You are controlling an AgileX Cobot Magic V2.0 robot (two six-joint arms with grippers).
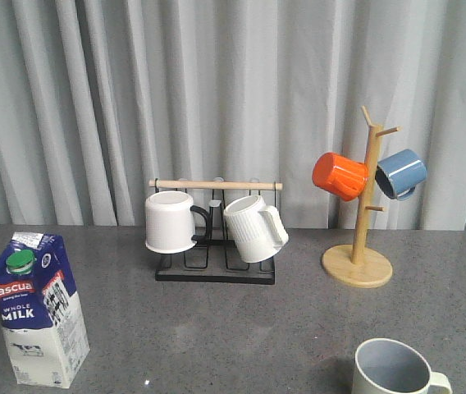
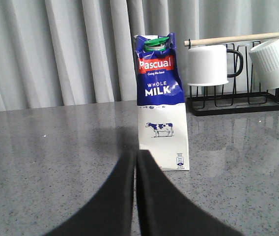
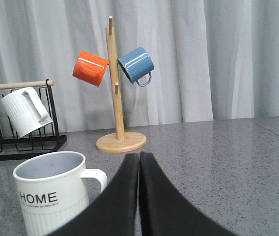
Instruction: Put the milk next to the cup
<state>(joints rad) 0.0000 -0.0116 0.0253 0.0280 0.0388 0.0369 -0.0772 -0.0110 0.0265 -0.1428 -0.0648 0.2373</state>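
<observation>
The left gripper (image 2: 135,169) shows its two black fingers pressed together, holding nothing; it sits low over the grey speckled stone-look table (image 1: 299,328), pointed at the milk, a gable-top carton, dark blue above and white below, with a green round cap (image 2: 161,103); the carton stands upright just beyond the fingertips, apart from them. The right gripper (image 3: 139,172) is likewise closed on nothing; the cup, a pale grey-green ceramic mug with a grey-blue inside and "HOME" lettering (image 3: 56,196), stands near it, handle turned toward the fingers.

In the front view the carton (image 1: 40,308) stands at the near left of the table and the cup (image 1: 393,369) at the near right, well apart; neither arm appears in that view.

Judged step in hand: grasp of the carton by the left gripper, not yet begun. Recommended procedure: spread the fingers wider than the carton body; advance level so the pads bracket the white lower half, below the sloped top; close firmly without crushing the board walls; lift clear before traversing, since dragging may tip a tall carton; set it down upright beside the cup, clear of the handle.
</observation>
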